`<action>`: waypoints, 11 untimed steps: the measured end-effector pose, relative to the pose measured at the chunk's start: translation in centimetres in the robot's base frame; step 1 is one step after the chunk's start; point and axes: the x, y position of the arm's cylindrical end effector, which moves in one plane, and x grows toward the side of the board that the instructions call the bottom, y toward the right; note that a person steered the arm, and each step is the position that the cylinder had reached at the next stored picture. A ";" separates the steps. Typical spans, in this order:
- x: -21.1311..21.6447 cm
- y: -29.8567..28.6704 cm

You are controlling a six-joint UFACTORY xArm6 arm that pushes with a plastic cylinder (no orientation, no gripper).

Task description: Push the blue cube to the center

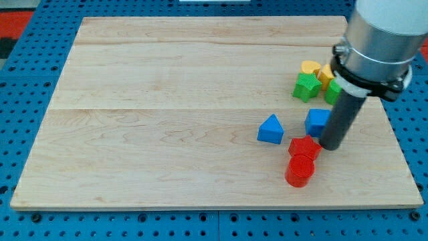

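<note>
The blue cube (316, 121) sits on the wooden board (167, 100) at the view's right, below the green blocks. My tip (331, 146) is the lower end of the dark rod, just right of and slightly below the blue cube, touching or nearly touching it; the rod hides the cube's right edge. A blue triangular block (271, 129) lies left of the cube. A red star-like block (304, 146) sits just left of my tip, with a red cylinder (299, 171) below it.
A green star-shaped block (307, 86), a yellow heart-like block (309, 67), another yellow block (326, 73) and a partly hidden green block (332, 91) cluster at the upper right. The board's right edge lies close to the rod. Blue pegboard surrounds the board.
</note>
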 end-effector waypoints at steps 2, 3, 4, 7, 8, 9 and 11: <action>-1.7 2.4; -3.1 1.4; -4.2 -1.7; -7.3 -11.0; -7.6 -13.7; -8.7 -15.9; -10.9 -17.9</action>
